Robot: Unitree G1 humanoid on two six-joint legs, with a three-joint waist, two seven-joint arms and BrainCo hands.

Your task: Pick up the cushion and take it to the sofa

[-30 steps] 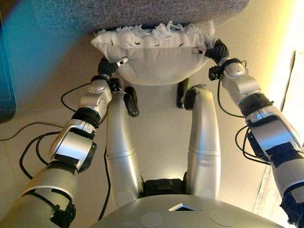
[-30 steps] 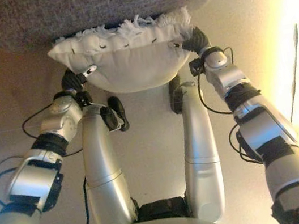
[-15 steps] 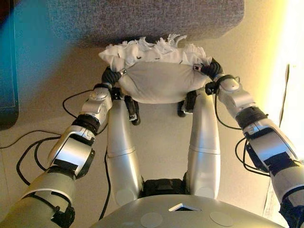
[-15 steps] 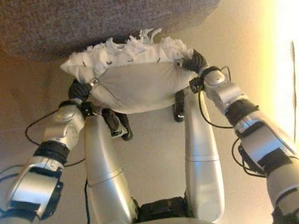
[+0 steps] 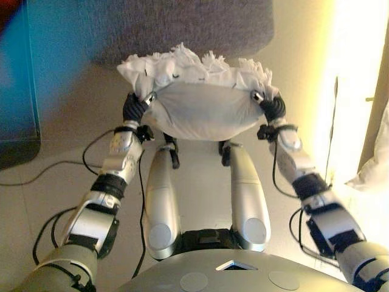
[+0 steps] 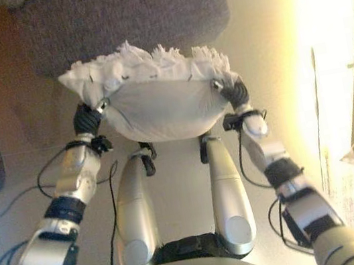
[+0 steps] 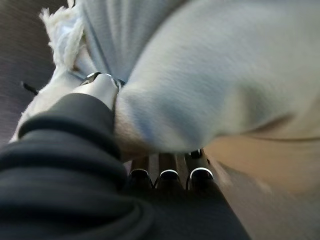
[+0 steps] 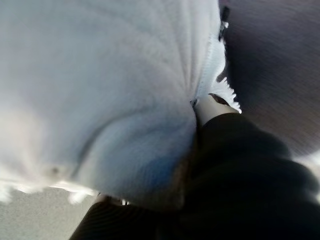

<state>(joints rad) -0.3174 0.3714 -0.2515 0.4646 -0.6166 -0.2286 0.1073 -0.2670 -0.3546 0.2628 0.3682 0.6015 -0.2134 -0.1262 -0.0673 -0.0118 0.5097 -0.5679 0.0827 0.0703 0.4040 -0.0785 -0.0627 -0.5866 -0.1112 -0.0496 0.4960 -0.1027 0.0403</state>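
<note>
A white cushion (image 5: pixel 197 106) with a shaggy fringed far edge hangs in the air between both hands, just in front of the grey sofa (image 5: pixel 182 27). My left hand (image 5: pixel 135 107) is shut on the cushion's left end; in the left wrist view its thumb lies on top and its fingers (image 7: pixel 165 175) sit under the cushion (image 7: pixel 225 75). My right hand (image 5: pixel 271 107) is shut on the right end, pressed into the cushion (image 8: pixel 100 75) in the right wrist view. The cushion sags in the middle between the hands.
A dark cabinet (image 5: pixel 18 91) stands at the left. A white cloth (image 5: pixel 374 158) hangs at the right edge beside a very bright strip of light. Black cables (image 5: pixel 55 170) lie on the pale floor at the left.
Both hands have come closer together and raised the cushion, which now bulges and sags between them. The whole picture has shifted, so the camera has moved.
</note>
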